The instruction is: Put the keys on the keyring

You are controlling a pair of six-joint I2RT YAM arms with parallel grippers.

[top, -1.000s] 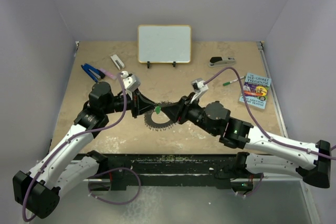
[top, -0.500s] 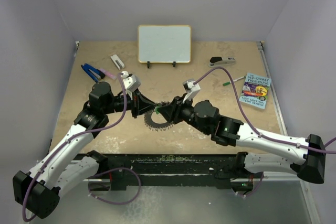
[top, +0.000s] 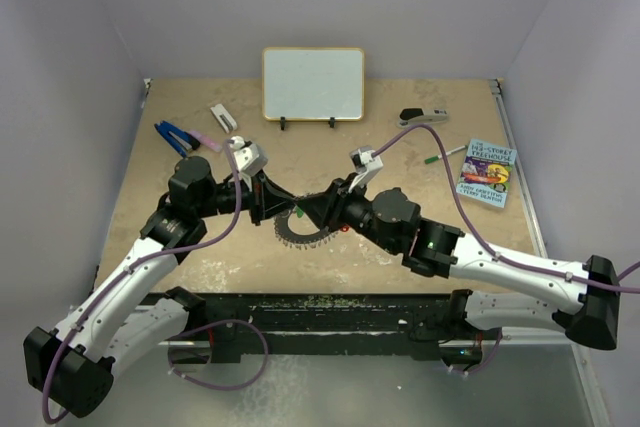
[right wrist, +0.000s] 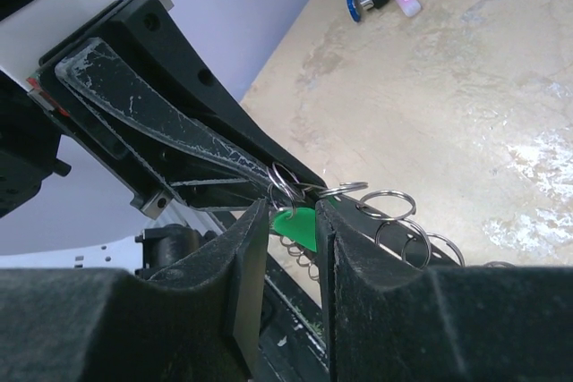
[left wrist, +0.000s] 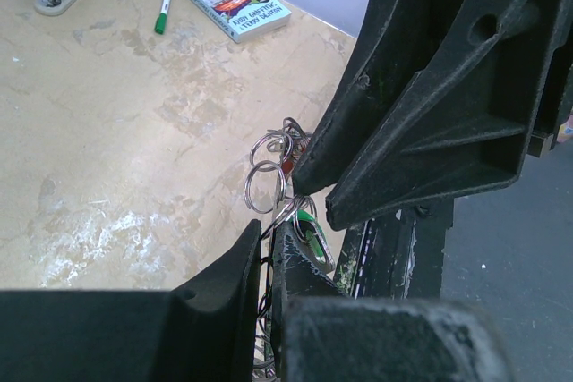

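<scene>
Near the middle of the top view, the large flat silver metal keyring (top: 292, 238) was held up above the tan mottled table (top: 200, 247), its fringe of small wire loops (right wrist: 394, 212) fanning around the rim. The left gripper (left wrist: 271, 232) was clenched, and a thin strand of metal from the ring's edge ran into the slit between its fingers, so it appeared to pin the keyring there.

The right gripper (right wrist: 292, 214) met it tip to tip from the right of the top view. In the right wrist view, the tiny key with the green plastic head (right wrist: 297, 226) sat in the lower centre, directly between the two black fingers, its head nearly filling the gap. Whether the fingers pinched it or merely flanked it could not be told.

The key's blade was hidden, but the head hung just below the left fingertip, where the nearest loops crossed. The right arm was therefore the one placed to work it; the coming move probably depended on aligning that head with the loop beside it. No red-headed key could be made out with certainty.
</scene>
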